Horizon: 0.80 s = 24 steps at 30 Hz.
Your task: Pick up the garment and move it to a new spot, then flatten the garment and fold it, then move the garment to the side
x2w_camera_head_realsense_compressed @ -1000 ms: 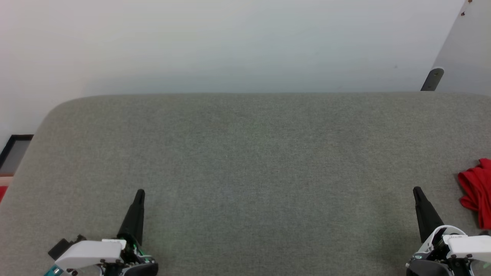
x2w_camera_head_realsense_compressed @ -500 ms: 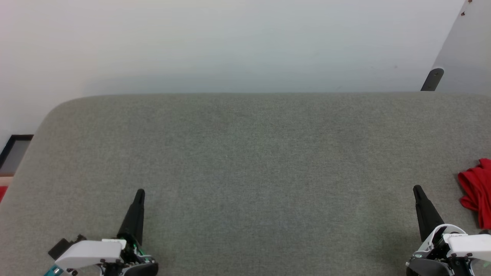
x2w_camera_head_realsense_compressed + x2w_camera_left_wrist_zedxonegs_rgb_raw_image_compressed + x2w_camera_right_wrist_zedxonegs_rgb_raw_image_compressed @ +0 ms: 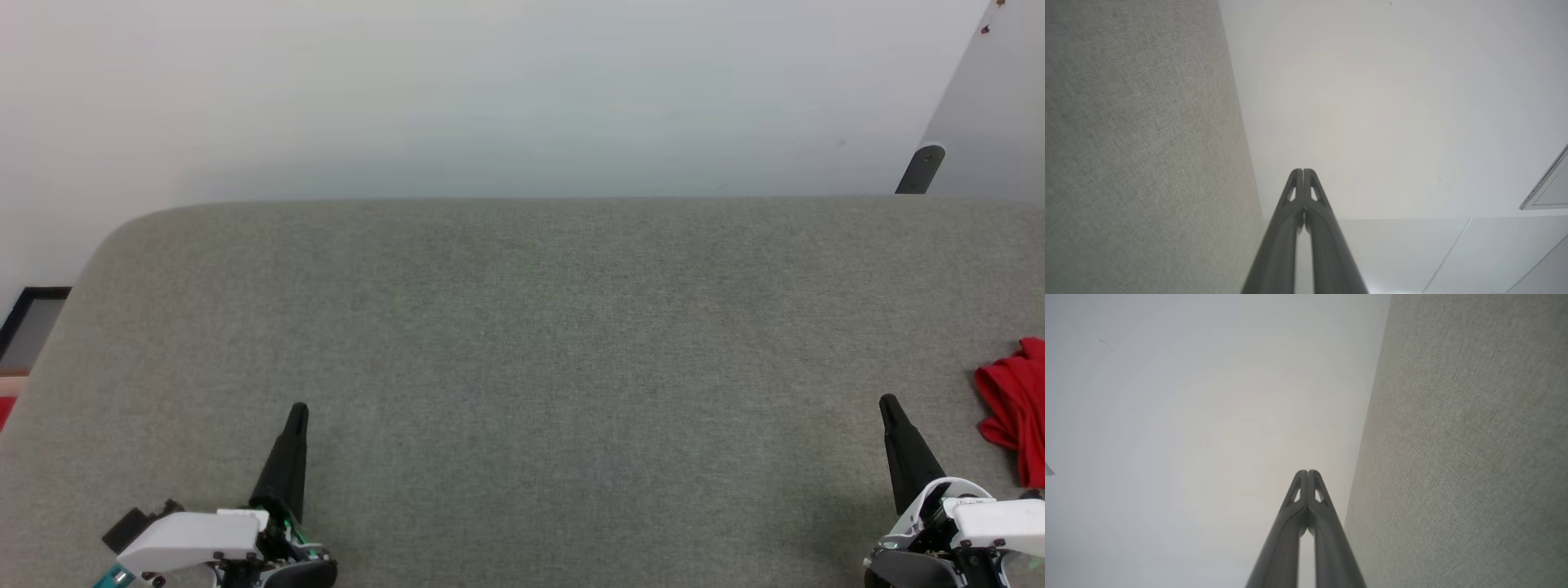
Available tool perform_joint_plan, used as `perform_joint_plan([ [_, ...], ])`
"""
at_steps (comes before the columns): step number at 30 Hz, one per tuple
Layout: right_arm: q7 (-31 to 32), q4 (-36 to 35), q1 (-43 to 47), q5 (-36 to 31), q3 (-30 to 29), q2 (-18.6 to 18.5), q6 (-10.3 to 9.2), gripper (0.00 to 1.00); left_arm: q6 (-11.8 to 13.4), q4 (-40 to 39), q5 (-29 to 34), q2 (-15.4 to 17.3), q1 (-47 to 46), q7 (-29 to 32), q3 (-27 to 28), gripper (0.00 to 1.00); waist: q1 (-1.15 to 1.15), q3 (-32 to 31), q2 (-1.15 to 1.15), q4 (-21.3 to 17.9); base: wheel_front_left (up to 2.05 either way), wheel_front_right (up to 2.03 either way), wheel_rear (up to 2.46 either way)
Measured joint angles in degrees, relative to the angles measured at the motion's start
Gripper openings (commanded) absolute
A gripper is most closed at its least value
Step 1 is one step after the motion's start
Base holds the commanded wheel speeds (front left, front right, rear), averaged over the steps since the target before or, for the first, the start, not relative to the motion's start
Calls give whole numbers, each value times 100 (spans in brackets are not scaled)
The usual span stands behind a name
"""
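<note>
across the last second nothing that can be told has changed: the wide grey fabric-covered surface (image 3: 522, 343) lies bare across its middle just as it did, the camera holds its frame, and the red garment (image 3: 1016, 408) keeps its place at the far right edge of the head view, on the surface and just beside the right hand (image 3: 887, 402) but not touching it. the left hand (image 3: 297, 411) rests low on the robot's left, well apart from the cloth. both hands have their two dark fingers pressed together with nothing between them, which the wrist views confirm, each pair meeting at the tips against the pale wall (image 3: 490, 98). for the task, this stillness suggests a pause rather than a step under way: neither hand grips or reaches for the cloth, and the garment lies off to one side. what shows of it looks bunched and wrinkled rather than laid in flat layers, though that is a judgement from a small piece. most of the garment is cut off by the frame edge, so its full shape, any sleeves, trim or lettering, and whether the rest is folded cannot be made out. the surface's right end and near edge are out of frame too, and the wrist views look along the fingers away from the cloth.
</note>
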Motion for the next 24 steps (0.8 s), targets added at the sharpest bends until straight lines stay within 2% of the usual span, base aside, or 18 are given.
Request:
perform_joint_plan([
  [24, 0, 0, 0, 0, 0, 0, 0, 0, 0, 0, 0, 0, 0, 0, -1, 0, 0, 0, 0, 0, 0, 0, 0],
])
